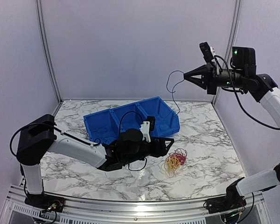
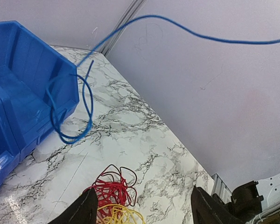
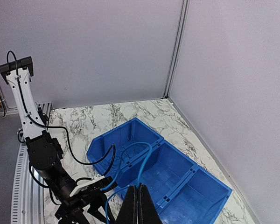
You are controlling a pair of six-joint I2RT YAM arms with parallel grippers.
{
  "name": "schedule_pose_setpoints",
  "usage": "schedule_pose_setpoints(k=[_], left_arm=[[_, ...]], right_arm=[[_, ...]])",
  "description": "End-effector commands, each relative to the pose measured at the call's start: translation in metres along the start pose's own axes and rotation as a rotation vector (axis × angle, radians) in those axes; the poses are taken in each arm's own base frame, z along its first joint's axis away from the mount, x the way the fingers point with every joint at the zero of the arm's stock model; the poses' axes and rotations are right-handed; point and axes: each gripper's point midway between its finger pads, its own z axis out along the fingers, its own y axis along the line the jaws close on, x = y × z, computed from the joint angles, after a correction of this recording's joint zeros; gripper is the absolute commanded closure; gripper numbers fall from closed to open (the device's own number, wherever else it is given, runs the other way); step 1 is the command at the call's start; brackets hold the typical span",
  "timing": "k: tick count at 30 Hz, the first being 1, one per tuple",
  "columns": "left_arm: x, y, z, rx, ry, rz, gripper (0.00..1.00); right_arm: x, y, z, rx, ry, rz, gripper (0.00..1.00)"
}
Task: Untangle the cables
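Observation:
My right gripper [image 1: 185,76] is high in the air at the right, shut on a thin blue cable [image 1: 172,88] that hangs in loops down toward the blue bin [image 1: 130,121]. In the right wrist view the blue cable [image 3: 144,161] runs out from between my shut fingertips [image 3: 140,189] above the bin [image 3: 177,172]. A tangle of red and yellow cables [image 1: 175,160] lies on the marble table in front of the bin's right end. My left gripper [image 1: 170,145] is open, low over the table, just left of that tangle. In the left wrist view the red and yellow bundle [image 2: 113,198] lies between my open fingers, and the blue cable [image 2: 86,105] dangles above.
The blue bin [image 2: 23,98] has three compartments and stands at the back middle of the marble table [image 1: 210,140]. Pale walls close the table at the back and both sides. A metal rail [image 1: 130,205] runs along the near edge.

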Motion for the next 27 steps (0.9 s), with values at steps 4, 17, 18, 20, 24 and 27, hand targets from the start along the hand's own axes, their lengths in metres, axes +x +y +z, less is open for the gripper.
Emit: schedule_pose_setpoints(k=[4,17,18,20,24,27], left_arm=[[-0.022,0.052,0.017,-0.155,-0.107,-0.168,0.35],[-0.023,0.057,0.025,-0.14,-0.121,-0.207,0.5],[-0.023,0.055,0.026,-0.13,-0.118,-0.21,0.5],[-0.023,0.051,0.025,-0.108,-0.115,-0.209,0.5],[-0.023,0.049,0.017,-0.09,-0.124,-0.201,0.53],[-0.022,0.051,0.015,-0.095,-0.126,-0.189,0.54]], right_arm=[[-0.009,-0.003,-0.002,-0.002,-0.033,0.0,1.0],[-0.001,0.004,-0.004,-0.01,-0.026,0.006,1.0],[-0.001,0.004,-0.004,-0.009,-0.025,0.003,1.0],[-0.001,0.004,-0.005,-0.005,-0.025,-0.001,1.0],[0.0,0.004,-0.004,-0.009,-0.024,0.002,1.0],[0.001,0.004,-0.003,-0.016,-0.027,0.01,1.0]])
